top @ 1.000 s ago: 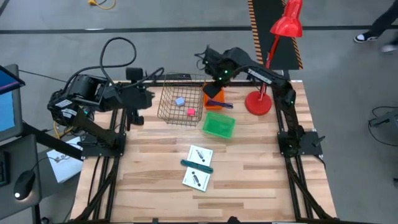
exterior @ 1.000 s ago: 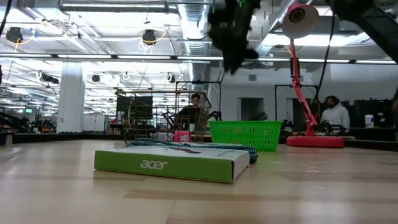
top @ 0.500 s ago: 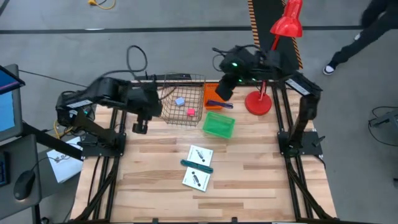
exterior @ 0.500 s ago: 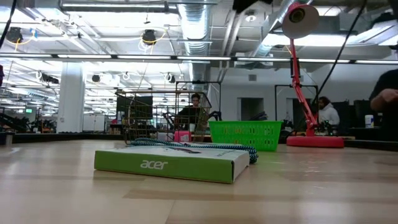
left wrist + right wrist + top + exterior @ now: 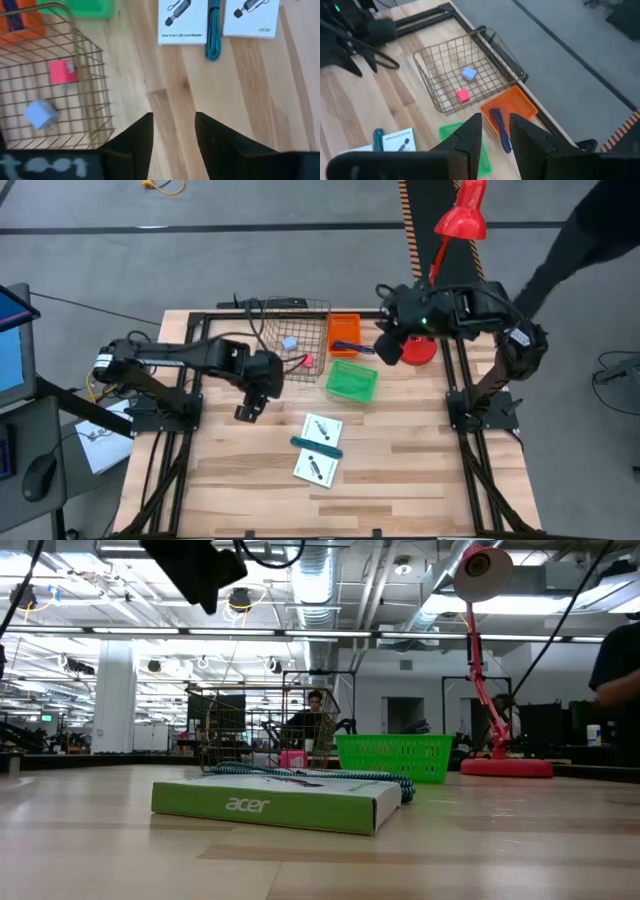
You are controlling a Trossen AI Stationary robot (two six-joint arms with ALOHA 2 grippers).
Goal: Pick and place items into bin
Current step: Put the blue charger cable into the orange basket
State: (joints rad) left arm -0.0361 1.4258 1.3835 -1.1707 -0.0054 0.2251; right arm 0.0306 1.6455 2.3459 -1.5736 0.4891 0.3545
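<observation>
A pale wooden table (image 5: 400, 470) is standing on a grey floor, with a monitor (image 5: 12, 345) glowing blue off its left edge. The left gripper (image 5: 247, 408) is hovering above bare planks just beside the wire basket (image 5: 268, 350), its fingers (image 5: 137, 140) standing apart and holding nothing. The basket is holding a lilac cube (image 5: 290, 343) and a pink cube (image 5: 307, 360). Nearer the front, two white packets (image 5: 321, 429) (image 5: 314, 468) are lying flat with a teal cable (image 5: 316, 444) between them. Next to the basket, an orange tray (image 5: 352, 322) is carrying a bundled dark blue cable (image 5: 350, 348), and a green basket (image 5: 352, 382) is sitting just in front of it. The right gripper (image 5: 387, 350) is hanging above the table between the tray and the red lamp (image 5: 418, 348); its fingers (image 5: 470, 132) are parted by a narrow gap, with nothing between them. A person (image 5: 580, 240) in dark clothes is standing past the table's right corner. In the low view, a long hall with ceiling lights and ducts is stretching behind the table.
</observation>
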